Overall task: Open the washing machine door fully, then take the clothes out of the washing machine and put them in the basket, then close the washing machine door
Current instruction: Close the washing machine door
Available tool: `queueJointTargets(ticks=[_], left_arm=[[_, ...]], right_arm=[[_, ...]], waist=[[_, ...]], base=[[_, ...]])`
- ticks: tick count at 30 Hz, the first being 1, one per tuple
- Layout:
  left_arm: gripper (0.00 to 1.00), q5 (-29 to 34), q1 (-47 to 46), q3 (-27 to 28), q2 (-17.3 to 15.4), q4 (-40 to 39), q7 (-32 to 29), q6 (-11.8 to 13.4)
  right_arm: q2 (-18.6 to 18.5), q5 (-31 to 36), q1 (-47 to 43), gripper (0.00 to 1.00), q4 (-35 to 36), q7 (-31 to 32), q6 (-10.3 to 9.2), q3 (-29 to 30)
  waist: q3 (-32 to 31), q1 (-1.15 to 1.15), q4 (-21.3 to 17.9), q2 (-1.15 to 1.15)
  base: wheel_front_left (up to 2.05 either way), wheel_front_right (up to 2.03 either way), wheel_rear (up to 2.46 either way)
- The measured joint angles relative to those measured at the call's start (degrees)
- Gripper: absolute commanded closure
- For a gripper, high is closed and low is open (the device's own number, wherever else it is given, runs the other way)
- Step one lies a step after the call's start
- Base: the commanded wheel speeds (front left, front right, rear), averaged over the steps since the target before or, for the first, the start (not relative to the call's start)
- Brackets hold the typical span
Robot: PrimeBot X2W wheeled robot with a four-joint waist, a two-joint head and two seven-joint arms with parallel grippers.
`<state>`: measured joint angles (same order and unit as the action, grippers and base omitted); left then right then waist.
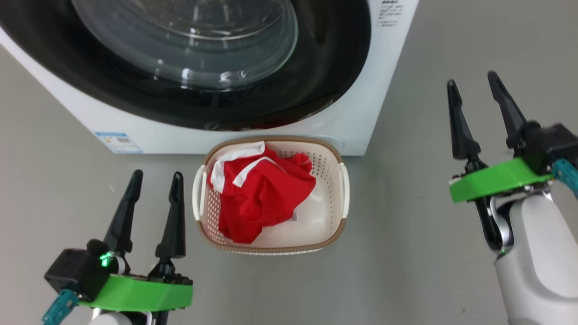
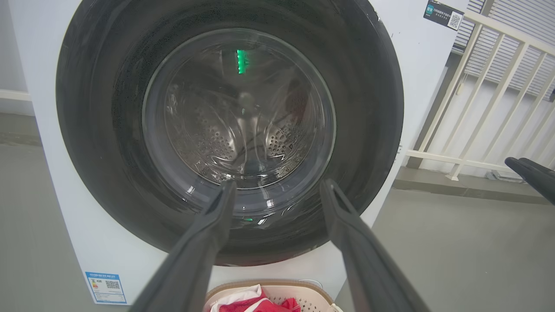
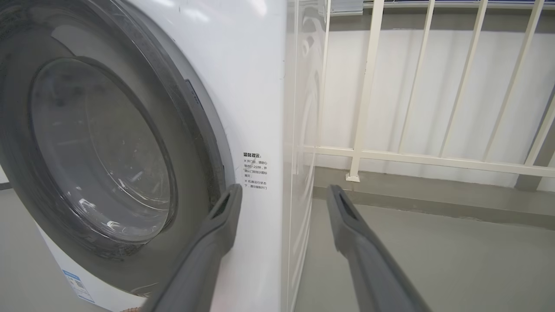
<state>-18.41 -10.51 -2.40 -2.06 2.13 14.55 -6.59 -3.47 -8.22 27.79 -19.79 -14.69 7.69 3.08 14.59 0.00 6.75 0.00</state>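
From the head, looked steeply down on a cream perforated plastic basket [image 1: 333,189] before a big white front-loading washing machine [image 1: 171,142]. From the left wrist, faced its round black-rimmed glass door [image 2: 95,130] squarely, close. From the right wrist, skimmed that shared door obliquely.

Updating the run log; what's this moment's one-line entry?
black-rimmed round glass door: shut | red fabric clothes: in cream plastic basket | left gripper: jaws open | right gripper: jaws open

Washing machine door [image 2: 368,108] shut; left gripper [image 2: 278,186] spread wide, empty, before it; basket [image 2: 277,284] holding red clothes [image 2: 234,307] on floor [image 2: 455,251] below door.
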Motion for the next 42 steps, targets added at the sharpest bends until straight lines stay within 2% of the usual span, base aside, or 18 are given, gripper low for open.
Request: queueJointTargets(ticks=[20, 31, 42], left_arm=[[0.00, 4.88, 6.78, 2.78, -0.20, 1.12, 0.00, -0.51], [0.00, 7.21, 11.13, 3.52, -0.40, 2.44, -0.01, -0.52], [0.00, 7.35, 12.84, 3.64, -0.42, 2.68, -0.01, -0.53]], right_arm=[[0.60, -0.66, -16.94, 0.00, 6.54, 0.00, -0.02, 3.11], [1.05, -1.82, -26.25, 0.00, 10.53, 0.01, -0.12, 3.57], [1.27, -2.38, -30.30, 0.00, 11.96, 0.01, -0.13, 5.22]], waist=[[-9.41, 0.00, -3.94, 0.00], [-14.25, 0.00, -4.25, 0.00], [-16.83, 0.00, -3.19, 0.00]], base=[[0.00, 0.00, 0.00], [0.00, 0.00, 0.00], [0.00, 0.00, 0.00]])
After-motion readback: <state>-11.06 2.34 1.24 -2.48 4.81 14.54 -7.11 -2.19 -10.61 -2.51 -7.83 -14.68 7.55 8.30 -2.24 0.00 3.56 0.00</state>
